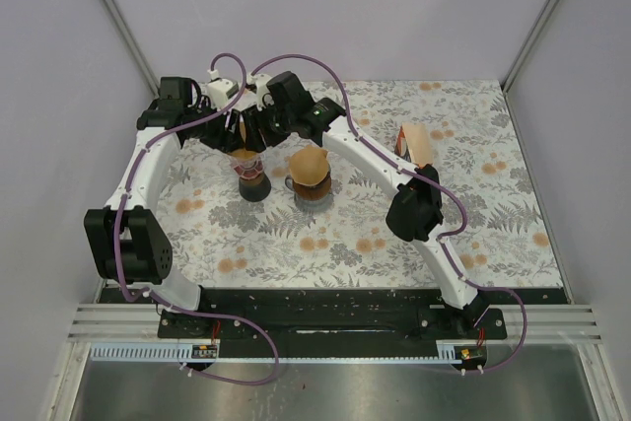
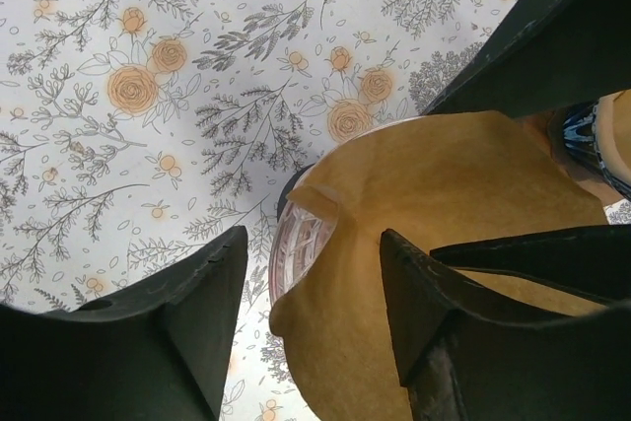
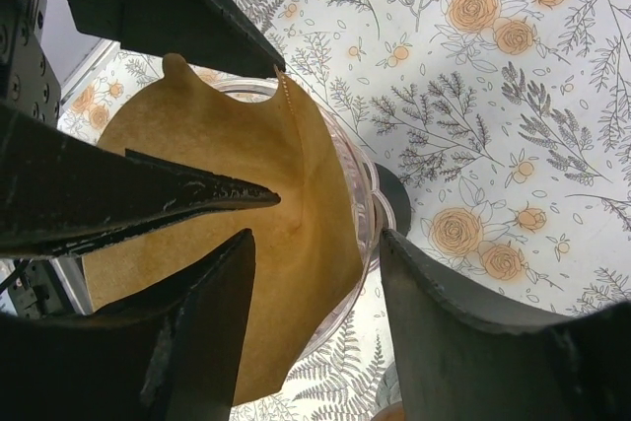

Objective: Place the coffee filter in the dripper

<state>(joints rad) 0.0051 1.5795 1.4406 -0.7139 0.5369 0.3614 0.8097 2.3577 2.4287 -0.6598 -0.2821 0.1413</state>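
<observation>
Brown filter mouth-up, axis approx vert, on dripper.

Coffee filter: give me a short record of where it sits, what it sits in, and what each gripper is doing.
filter: brown paper, in the mouth of the dripper, edges standing above the rim; fully seated or not, cannot tell
dripper: clear ribbed glass
left gripper: open, straddling the rim
right gripper: open, straddling the rim
nearby: glass jug beside the dripper
table: floral cloth
</observation>
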